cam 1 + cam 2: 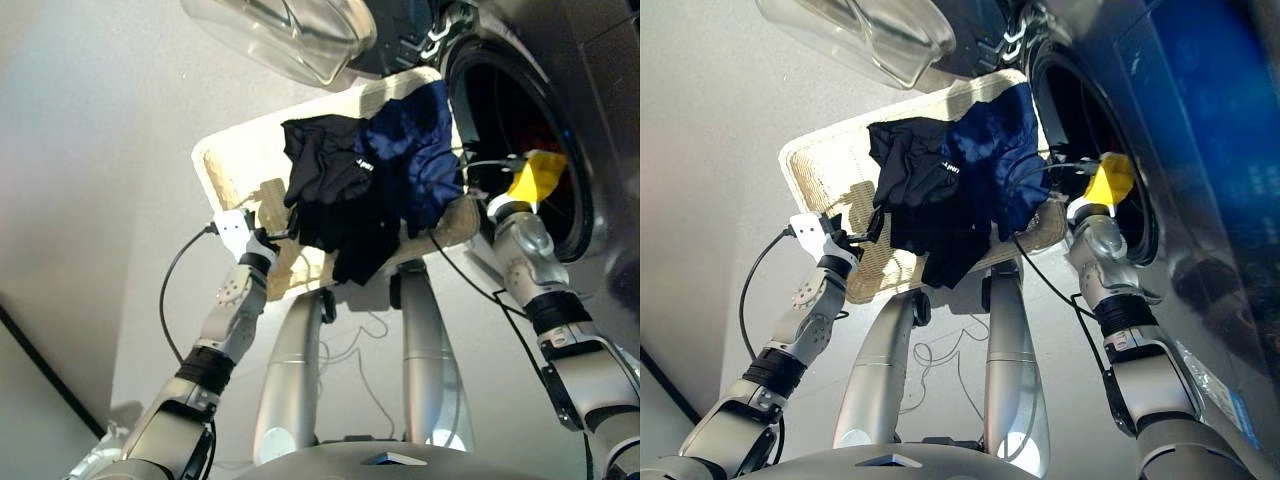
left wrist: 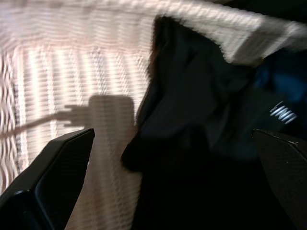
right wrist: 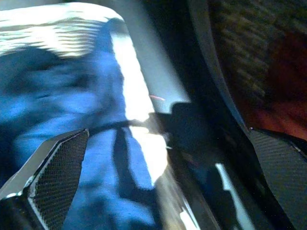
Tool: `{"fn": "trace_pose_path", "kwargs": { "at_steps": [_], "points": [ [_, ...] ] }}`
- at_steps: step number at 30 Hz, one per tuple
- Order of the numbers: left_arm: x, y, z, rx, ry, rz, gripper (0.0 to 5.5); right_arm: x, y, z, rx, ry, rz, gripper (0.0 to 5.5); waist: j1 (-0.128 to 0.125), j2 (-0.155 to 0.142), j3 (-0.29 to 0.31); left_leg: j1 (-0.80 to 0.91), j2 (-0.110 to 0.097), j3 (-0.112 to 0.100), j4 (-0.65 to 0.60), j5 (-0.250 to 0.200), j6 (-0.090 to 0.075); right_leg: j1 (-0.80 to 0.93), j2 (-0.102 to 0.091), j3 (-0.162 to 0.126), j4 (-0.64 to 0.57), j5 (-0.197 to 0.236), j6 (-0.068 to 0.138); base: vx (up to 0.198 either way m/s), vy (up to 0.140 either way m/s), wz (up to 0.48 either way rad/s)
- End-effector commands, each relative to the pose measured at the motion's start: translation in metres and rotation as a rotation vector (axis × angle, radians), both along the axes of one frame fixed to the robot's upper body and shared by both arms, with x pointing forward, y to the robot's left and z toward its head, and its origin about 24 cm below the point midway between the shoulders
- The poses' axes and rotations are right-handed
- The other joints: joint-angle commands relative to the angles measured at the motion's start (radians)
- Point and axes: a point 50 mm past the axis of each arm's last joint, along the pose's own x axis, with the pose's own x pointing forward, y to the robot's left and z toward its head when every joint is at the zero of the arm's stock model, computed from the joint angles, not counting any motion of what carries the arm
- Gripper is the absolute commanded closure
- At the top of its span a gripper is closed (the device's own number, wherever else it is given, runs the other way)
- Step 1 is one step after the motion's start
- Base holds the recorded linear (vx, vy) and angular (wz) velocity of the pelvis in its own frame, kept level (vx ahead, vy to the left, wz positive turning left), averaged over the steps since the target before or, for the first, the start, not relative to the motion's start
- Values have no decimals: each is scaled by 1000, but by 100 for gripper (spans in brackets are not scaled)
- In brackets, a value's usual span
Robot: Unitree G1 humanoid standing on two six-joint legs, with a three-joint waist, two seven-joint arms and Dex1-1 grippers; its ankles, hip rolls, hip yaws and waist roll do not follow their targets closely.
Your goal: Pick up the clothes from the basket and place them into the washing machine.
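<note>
While the washing machine stands with its porthole uncovered and its glass door swung wide, a red garment lies inside the drum. The basket sits in front of the opening, one end close to the porthole. A black garment lies across its middle and spills over the near edge; a blue garment lies against it at the machine end. The left end effector, fingers spread, hovers over the black cloth. The right end effector, also spread and empty, is at the blue garment beside the porthole rim.
</note>
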Motion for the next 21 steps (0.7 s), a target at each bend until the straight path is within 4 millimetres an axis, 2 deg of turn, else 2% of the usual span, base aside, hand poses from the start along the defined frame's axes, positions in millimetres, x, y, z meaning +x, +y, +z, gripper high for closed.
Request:
{"fn": "trace_pose_path", "kwargs": {
  "at_steps": [1, 2, 6, 9, 14, 19, 21],
  "points": [
    [-1, -4, -7, 78, 3, -22, 0, -11, 18, -8, -127, -9, 116, 0, 13, -22, -75, 91, 11, -51, -151, 53, -46, 157, -7, -59, -168, 3, 82, 25, -10, 181],
    [-1, -7, -9, 84, 12, -25, 0, -15, 26, -13, -159, -3, 146, 0, 7, -34, -76, 104, 5, -49, -178, 93, -44, 176, -14, -66, -205, 39, 79, 19, 0, 196],
    [0, -14, -20, 78, 64, -17, 0, -22, 43, -28, -283, 15, 205, 0, 7, -60, -78, 197, 0, -56, -277, 132, -50, 276, -12, -80, -302, 71, 89, 72, 7, 37],
    [2, -20, -23, 67, 87, -13, 0, -26, 61, -23, -399, -41, 267, 0, 3, -78, -72, 225, 5, -62, -315, 148, -50, 300, -6, -87, -325, 78, 92, 46, 6, 4],
    [11, -34, -19, 85, 97, 0, 0, -29, 73, 2, -546, -214, 255, 0, -8, -90, -43, 187, 10, -77, -292, 148, -41, 254, 1, -91, -291, 68, 86, 0, 0, 0],
    [23, -39, -5, 90, 69, 46, 0, -33, 84, 29, -498, -376, 193, 0, -24, -99, -21, 118, 18, -77, -259, 139, -38, 187, 8, -93, -259, 54, 85, 0, 0, 0],
    [28, -37, 1, 113, 49, 68, 0, -35, 91, 43, -449, -444, 190, 0, -30, -109, -11, 59, 20, -81, -201, 120, -29, 134, 14, -90, -215, 40, 79, 0, 0, 0]
  ]
}}
